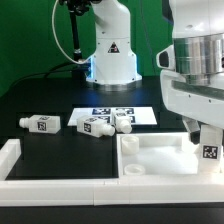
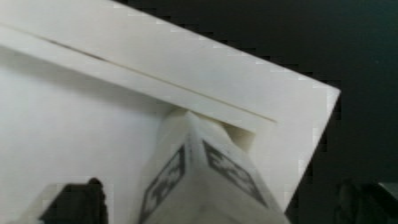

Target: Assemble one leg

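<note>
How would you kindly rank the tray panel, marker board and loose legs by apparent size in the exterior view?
1. tray panel, though nearest the camera.
2. marker board.
3. leg, leg and leg: alike, unranked.

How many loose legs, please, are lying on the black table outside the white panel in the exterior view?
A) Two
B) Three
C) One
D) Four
B: one leg lies apart toward the exterior view's left, and two more, a second leg and a third leg, lie side by side by the marker board.
</note>
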`<act>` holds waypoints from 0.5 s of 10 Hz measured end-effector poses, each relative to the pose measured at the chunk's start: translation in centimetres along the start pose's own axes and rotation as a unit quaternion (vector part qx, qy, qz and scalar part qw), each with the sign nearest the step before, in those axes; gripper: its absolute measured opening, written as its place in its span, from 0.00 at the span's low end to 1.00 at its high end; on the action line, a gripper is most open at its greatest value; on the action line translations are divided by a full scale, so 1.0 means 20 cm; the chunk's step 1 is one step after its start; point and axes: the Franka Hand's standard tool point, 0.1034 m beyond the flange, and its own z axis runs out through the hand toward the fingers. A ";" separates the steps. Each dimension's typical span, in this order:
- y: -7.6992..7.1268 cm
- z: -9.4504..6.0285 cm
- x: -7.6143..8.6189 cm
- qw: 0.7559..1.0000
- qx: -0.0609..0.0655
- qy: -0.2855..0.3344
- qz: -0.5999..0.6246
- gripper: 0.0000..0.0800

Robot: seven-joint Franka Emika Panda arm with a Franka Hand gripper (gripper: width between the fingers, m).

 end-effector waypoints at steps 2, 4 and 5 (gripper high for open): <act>-0.01 -0.01 0.00 0.983 -0.008 0.009 -0.185 0.81; -0.01 -0.01 0.00 0.988 -0.009 0.010 -0.152 0.66; -0.01 0.00 0.00 0.988 -0.009 0.010 -0.153 0.49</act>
